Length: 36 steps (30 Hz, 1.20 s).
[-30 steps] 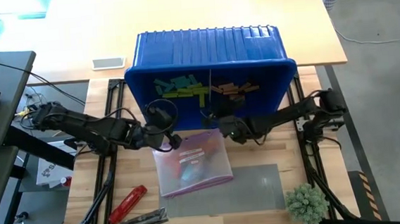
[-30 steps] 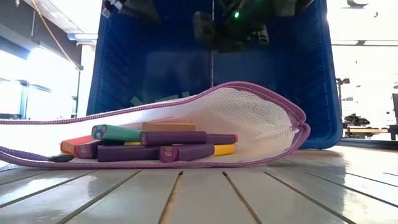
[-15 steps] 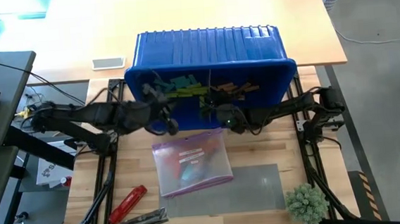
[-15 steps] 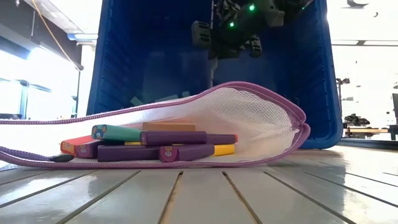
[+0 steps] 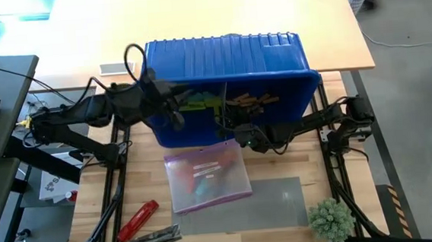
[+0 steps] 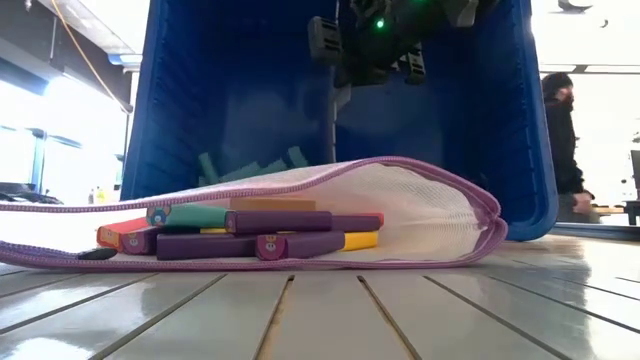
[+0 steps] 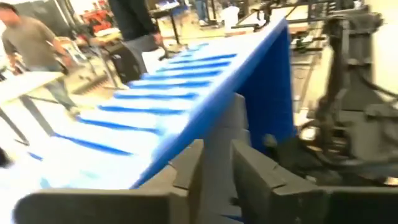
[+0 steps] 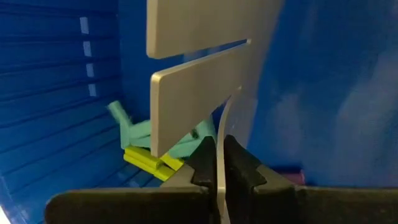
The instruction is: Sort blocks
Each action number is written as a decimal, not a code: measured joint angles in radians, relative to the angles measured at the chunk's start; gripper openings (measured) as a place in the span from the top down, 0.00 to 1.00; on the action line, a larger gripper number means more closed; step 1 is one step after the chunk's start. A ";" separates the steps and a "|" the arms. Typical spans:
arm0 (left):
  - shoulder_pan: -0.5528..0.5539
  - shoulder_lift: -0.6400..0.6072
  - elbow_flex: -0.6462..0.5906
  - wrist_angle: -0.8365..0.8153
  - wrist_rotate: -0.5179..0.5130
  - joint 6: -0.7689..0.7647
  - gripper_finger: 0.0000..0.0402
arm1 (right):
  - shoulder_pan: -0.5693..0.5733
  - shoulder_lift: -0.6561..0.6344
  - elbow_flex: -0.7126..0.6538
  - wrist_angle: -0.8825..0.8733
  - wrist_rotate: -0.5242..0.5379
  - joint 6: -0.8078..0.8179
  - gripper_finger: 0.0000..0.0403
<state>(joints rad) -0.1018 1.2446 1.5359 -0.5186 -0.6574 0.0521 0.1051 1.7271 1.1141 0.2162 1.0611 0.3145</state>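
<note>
Wooden counter (image 5: 294,150) first: a blue bin (image 5: 226,51) stands tipped, blocks (image 5: 249,99) pooled inside, more in the mesh pouch (image 5: 207,175). Left pincer (image 7: 214,168) moves near the bin's rim, slightly open; right pincer (image 8: 216,163) clamps the grey divider (image 8: 199,93).

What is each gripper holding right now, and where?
Right gripper: shut on the thin edge of the bin's grey divider. Left gripper: empty, moving near the blue bin wall's rim.

Bright window backlight in low view; left wrist view motion-blurred.
</note>
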 joint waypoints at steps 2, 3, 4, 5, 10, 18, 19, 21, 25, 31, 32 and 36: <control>0.001 0.000 0.019 0.000 -0.004 0.054 0.79 | 0.000 0.000 0.000 -0.008 -0.001 0.003 1.00; 0.000 0.000 0.027 -0.001 0.003 0.080 0.77 | 0.000 0.000 0.000 -0.011 -0.002 0.003 1.00; 0.000 0.000 0.034 -0.005 0.010 0.103 0.75 | 0.000 0.000 0.000 -0.012 -0.004 0.002 1.00; -0.001 0.000 0.041 -0.014 0.013 0.127 0.73 | -0.001 0.000 0.000 -0.013 -0.006 0.002 1.00; 0.032 0.012 0.070 -0.111 -0.043 0.206 0.66 | -0.008 0.000 0.000 -0.042 -0.023 0.046 1.00; 0.090 0.046 0.074 -0.171 -0.060 0.221 0.65 | 0.002 0.000 0.000 -0.053 -0.037 0.027 1.00; 0.091 0.046 0.074 -0.169 -0.062 0.224 0.65 | 0.009 -0.004 0.000 -0.049 -0.051 0.004 1.00; 0.094 0.051 0.073 -0.169 -0.062 0.227 0.65 | 0.029 -0.018 -0.002 -0.054 -0.068 -0.043 1.00; 0.095 0.052 0.073 -0.175 -0.059 0.226 0.65 | 0.076 -0.060 -0.004 -0.115 -0.053 -0.061 1.00; 0.095 0.053 0.072 -0.180 -0.050 0.224 0.65 | 0.113 -0.110 -0.005 -0.265 0.001 0.044 1.00; 0.095 0.053 0.072 -0.181 -0.054 0.223 0.65 | 0.125 -0.120 -0.005 -0.279 0.001 0.048 1.00; 0.095 0.054 0.071 -0.182 -0.057 0.223 0.65 | 0.192 -0.175 -0.007 -0.355 -0.001 0.047 1.00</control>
<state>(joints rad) -0.0063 1.2986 1.6073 -0.7002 -0.7149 0.2748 0.2975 1.5521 1.1070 -0.1389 1.0602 0.3614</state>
